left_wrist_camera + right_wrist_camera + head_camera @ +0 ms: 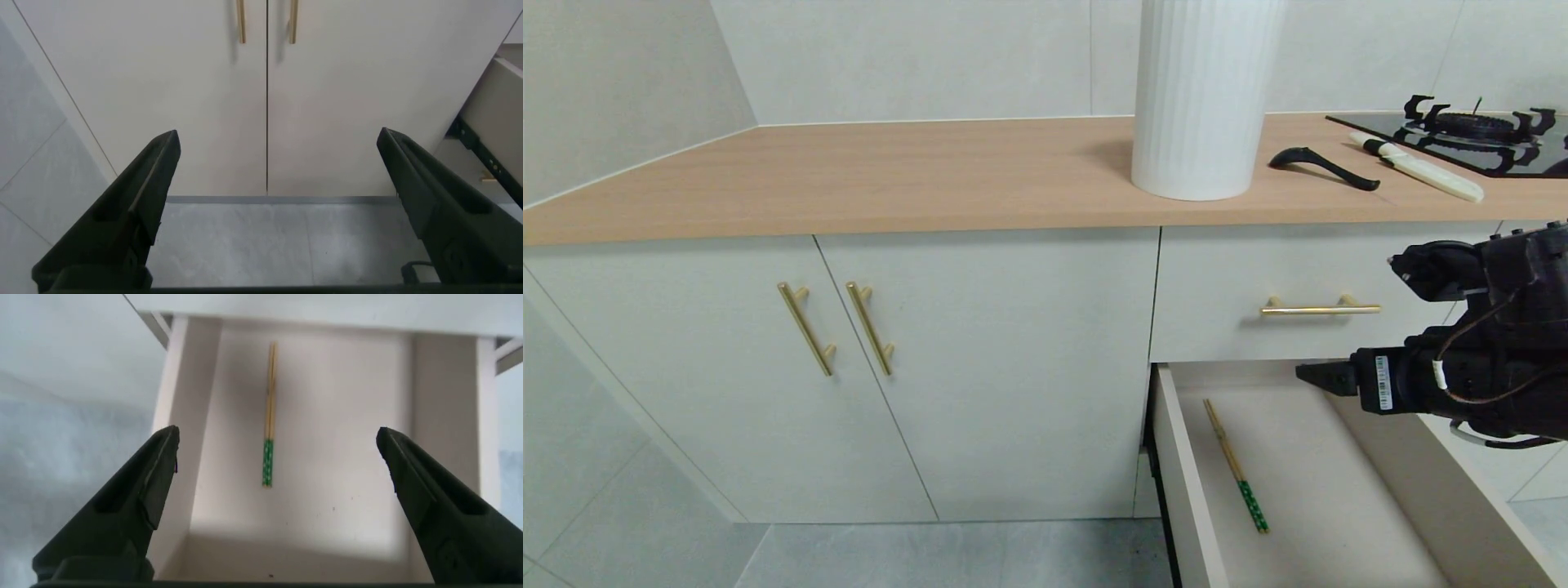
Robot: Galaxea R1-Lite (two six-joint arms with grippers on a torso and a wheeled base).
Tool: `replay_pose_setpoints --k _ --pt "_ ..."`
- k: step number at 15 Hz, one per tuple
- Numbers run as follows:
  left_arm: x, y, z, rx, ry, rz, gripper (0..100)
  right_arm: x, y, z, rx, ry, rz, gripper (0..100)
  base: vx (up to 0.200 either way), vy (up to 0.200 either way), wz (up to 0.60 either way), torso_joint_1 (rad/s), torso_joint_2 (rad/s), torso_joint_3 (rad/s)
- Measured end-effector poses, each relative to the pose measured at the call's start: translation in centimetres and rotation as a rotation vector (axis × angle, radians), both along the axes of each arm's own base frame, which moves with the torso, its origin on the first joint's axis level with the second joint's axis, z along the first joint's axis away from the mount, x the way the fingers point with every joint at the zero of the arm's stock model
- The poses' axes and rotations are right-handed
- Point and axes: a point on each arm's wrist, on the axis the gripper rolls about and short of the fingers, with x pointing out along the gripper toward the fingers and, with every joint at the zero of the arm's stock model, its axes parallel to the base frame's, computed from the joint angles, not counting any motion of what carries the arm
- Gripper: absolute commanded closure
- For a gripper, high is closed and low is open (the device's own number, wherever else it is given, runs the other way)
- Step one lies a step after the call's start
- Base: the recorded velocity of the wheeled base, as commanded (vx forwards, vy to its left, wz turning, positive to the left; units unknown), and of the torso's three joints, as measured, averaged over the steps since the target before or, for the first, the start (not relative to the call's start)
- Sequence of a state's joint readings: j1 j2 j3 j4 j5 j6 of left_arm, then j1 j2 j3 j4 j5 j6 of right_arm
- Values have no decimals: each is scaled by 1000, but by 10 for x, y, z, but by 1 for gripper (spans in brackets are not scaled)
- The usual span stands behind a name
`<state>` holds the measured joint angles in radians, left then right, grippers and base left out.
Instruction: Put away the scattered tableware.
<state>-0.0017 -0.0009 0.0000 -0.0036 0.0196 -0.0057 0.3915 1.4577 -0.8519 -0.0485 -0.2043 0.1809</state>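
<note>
Two pieces, a black curved utensil [1327, 167] and a black-handled white knife [1425, 173], lie at the wooden counter's [890, 175] right end beside a tall white ribbed cylinder [1201, 98] that the right gripper [275, 439], spread empty above the open white drawer [1176, 457] holding green-ended wooden chopsticks [1236, 465], might topple reaching them.

Open drawer [1176, 457] holds chopsticks [1236, 467], seemingly one pair.

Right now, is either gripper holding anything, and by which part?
Nothing is held. The left gripper is open, facing the cabinet doors. The right gripper is open over the open drawer, where the chopsticks lie untouched.
</note>
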Motion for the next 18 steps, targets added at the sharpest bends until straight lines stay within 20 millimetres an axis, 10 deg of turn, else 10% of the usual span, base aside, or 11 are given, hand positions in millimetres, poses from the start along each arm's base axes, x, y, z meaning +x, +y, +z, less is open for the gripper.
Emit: replay_pose_setpoints --k 18 --pt "0 0 0 0 0 0 0 17 -30 5 -10 -77 -102 0 0 0 0 155 -424 -273"
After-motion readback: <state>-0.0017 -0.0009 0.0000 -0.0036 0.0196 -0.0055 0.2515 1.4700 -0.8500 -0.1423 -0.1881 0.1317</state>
